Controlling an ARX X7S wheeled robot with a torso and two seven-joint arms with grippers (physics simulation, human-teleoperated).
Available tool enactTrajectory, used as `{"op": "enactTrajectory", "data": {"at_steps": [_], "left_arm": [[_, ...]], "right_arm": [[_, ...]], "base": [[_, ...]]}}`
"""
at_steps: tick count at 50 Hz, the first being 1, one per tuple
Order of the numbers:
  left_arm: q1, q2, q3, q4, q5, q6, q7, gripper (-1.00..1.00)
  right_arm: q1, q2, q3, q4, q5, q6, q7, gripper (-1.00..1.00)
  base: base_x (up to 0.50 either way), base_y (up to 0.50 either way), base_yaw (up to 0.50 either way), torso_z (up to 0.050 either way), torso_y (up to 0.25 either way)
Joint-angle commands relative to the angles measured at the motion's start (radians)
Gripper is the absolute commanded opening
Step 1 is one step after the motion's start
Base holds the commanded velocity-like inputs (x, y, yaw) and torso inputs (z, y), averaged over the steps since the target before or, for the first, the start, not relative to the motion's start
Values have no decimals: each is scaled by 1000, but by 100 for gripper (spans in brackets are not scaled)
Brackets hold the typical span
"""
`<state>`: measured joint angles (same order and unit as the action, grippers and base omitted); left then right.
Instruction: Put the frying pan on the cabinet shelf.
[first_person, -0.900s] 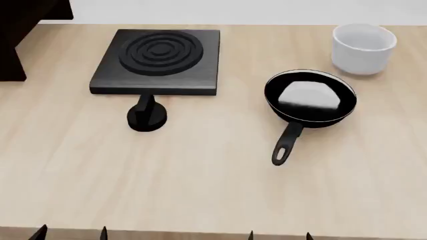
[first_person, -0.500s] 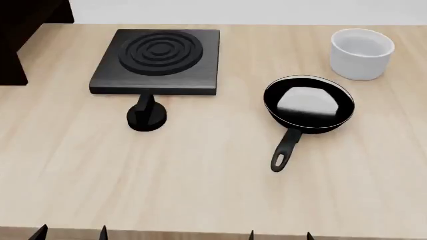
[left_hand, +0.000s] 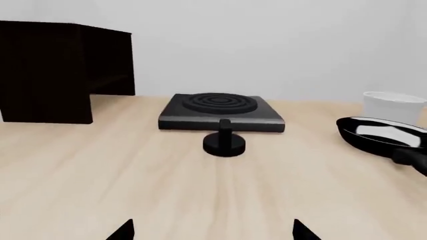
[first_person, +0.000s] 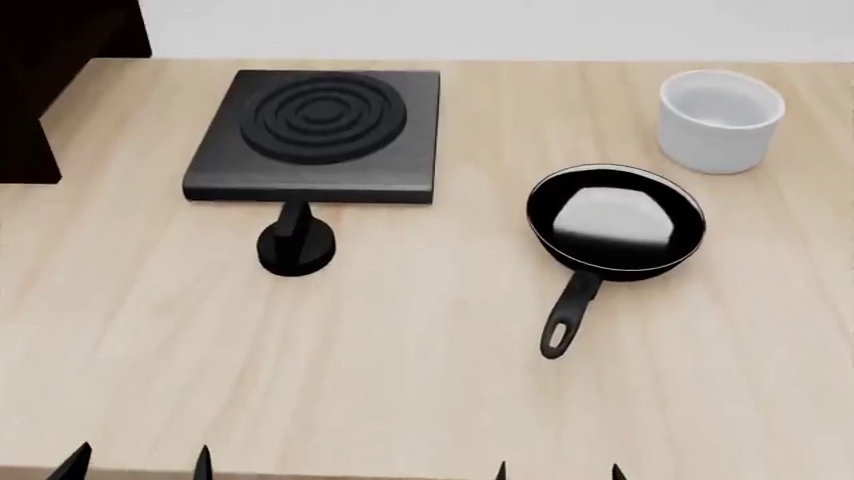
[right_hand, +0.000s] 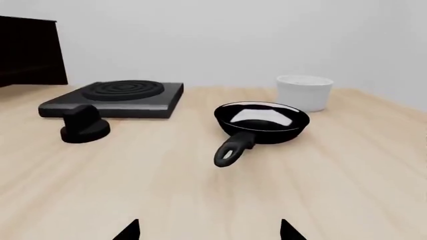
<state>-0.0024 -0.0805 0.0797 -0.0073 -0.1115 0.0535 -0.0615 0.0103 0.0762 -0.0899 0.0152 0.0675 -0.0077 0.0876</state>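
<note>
While both hands gape wide, the frying pan (first_person: 615, 218) lies ahead (untouched).

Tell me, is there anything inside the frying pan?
No food or objects show inside the frying pan. Its inside is black with a bright reflection. It sits flat on the table, so what is underneath it is hidden.

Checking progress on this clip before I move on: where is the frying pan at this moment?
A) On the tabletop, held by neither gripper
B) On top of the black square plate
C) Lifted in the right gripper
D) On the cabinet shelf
A: the frying pan lies flat on the light tabletop in front of the white cup, its handle free, with both grippers' fingertips only at the near edge.
</note>
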Motion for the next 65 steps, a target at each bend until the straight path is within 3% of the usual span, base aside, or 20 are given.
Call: {"op": "enactTrajectory", "data": {"at_steps": [1, 41, 51, 65], "left_arm": [[0, -17, 15, -4, -20, 15, -9, 100], [-13, -41, 36, -7, -72, -32, -76, 100], [-14, -46, 39, -6, -95, -34, -80, 100], [-17, -55, 53, -13, -105, -30, -87, 100]], "right_arm": [[-1, 15, -19, -13, 10, 12, 18, 100], [2, 49, -56, -8, 53, -15, 60, 100], [7, 55, -55, -20, 63, 4, 82, 100], [5, 65, -59, -17, 69, -18, 98, 100]], "base": [[0, 0, 0, 50, 4], [0, 0, 0, 50, 11], [17, 5, 0, 2, 0], [459, 317, 0, 0, 0]]}}
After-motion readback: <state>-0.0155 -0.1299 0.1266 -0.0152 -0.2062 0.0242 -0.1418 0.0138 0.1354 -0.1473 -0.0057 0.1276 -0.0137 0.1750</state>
